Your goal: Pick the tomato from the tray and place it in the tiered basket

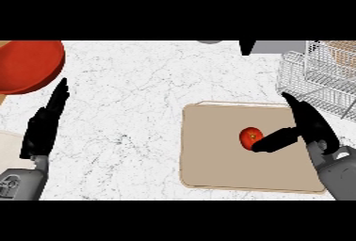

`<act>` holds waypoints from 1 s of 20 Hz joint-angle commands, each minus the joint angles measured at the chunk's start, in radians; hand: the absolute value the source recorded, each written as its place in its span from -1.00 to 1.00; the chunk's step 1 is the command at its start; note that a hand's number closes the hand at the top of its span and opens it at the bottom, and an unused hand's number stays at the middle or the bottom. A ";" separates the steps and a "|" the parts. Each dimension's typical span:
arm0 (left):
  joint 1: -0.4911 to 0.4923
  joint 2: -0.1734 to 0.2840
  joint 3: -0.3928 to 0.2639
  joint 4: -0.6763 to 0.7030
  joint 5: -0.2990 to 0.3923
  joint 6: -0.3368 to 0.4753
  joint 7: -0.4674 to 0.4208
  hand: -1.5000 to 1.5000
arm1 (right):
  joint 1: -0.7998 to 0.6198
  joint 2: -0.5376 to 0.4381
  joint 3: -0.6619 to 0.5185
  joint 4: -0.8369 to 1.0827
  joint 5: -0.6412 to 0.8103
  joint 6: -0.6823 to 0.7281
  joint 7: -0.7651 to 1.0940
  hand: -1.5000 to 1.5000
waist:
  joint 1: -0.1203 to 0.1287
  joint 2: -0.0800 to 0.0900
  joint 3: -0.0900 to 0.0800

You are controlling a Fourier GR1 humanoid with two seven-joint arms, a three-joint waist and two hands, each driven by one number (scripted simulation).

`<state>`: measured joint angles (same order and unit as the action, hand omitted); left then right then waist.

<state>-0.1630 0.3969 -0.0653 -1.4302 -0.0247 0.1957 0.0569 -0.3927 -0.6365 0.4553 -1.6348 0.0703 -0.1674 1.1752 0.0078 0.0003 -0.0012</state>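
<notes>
The small round red tomato (249, 137) lies on the flat beige rectangular tray (215, 160), a little right of its middle, and it is not yet lifted. It is partly hidden at its lower right edge by the thumb of the black right hand (306, 129), while the fingers are held straight above it, so the hand is seen as open and nothing is gripped. If the fingers are closed from this position, the tomato could be pushed sideways and rolled over the tray, because it is round. The white wire tiered basket (316, 77) is cut off by the right edge, so its tiers cannot be told apart. The black left hand (43, 127) is resting open at the left, beside a red round plate (28, 66) which is only partly visible.
</notes>
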 commanded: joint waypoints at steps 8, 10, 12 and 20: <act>0.023 -0.027 0.020 -0.013 -0.022 -0.004 0.000 0.00 | 0.011 0.063 0.079 -0.024 0.152 0.046 0.213 -1.00 | -0.011 -0.003 0.000; 0.004 -0.019 0.016 -0.021 -0.025 -0.022 0.022 0.00 | -0.038 0.059 0.055 -0.042 0.144 0.087 0.264 -1.00 | -0.009 -0.003 0.000; 0.014 -0.031 0.022 0.014 -0.021 -0.029 -0.037 0.00 | -0.086 0.121 0.072 0.085 0.193 0.077 0.229 -1.00 | 0.002 0.001 0.000; -0.005 -0.052 0.021 0.025 -0.067 -0.004 -0.011 0.00 | -0.016 0.173 0.064 0.082 0.245 0.099 0.210 -1.00 | -0.007 -0.001 0.000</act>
<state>-0.1550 0.3531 -0.0434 -1.4175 -0.0702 0.1826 0.0428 -0.3881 -0.5083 0.5283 -1.5824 0.2916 -0.0901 1.2005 0.0012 -0.0011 -0.0009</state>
